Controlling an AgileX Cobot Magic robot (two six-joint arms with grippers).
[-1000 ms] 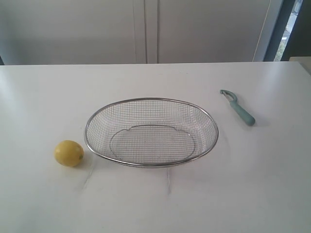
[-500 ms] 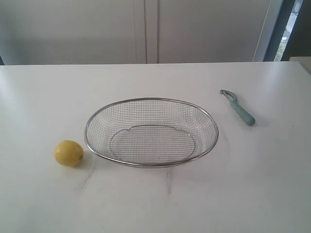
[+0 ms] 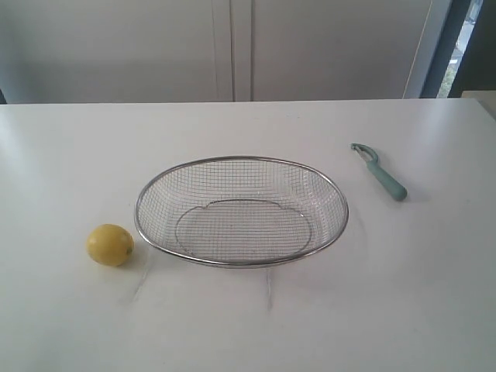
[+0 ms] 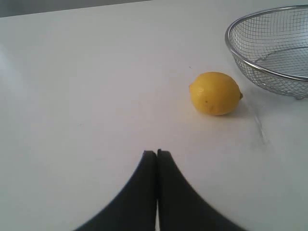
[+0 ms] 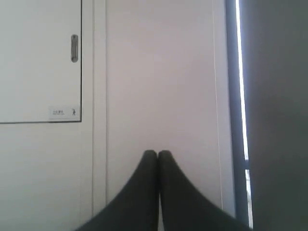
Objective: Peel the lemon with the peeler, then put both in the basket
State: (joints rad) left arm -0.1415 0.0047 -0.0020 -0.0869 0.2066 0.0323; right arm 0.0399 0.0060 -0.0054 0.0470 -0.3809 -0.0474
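Lemon (image 4: 215,93) lies on the white counter (image 4: 72,96) ahead of the left tool (image 4: 157,152), whose jaws are pressed together on nothing. The basket (image 4: 255,53) sits near the lemon, farther from that tool. Only the exterior view shows the peeler (image 3: 381,173), on the counter beyond the basket. The right tool (image 5: 157,153), likewise closed and empty, is raised toward cabinet doors (image 5: 43,72). Nothing on the counter has shifted in the past second.

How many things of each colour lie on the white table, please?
Yellow: 1, the lemon
Teal-green: 1, the peeler
Silver: 1, the basket
Total: 3
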